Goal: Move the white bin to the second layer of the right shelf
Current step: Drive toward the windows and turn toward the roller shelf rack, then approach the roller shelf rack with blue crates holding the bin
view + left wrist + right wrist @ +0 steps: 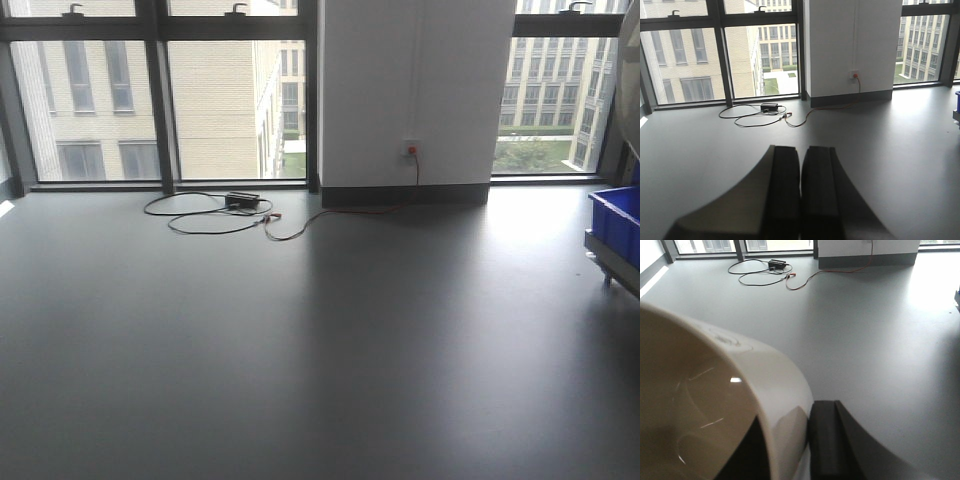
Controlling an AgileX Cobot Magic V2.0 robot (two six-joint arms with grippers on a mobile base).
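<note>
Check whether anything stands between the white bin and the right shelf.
Nothing visible does: the right gripper grips the white bin over open floor. The shelf level itself is out of view; a blue crate shows at far right.

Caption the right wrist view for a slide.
Right hand pinching the wall of the white bin over grey floor, black cable coiled near the windows.

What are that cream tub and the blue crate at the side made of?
The white bin looks like smooth, glossy plastic: light glints on its curved inner wall, and its rim is thin. The blue crate seems plastic too, evenly coloured and duller, though it is small and partly cut off by the picture's edge.
</note>
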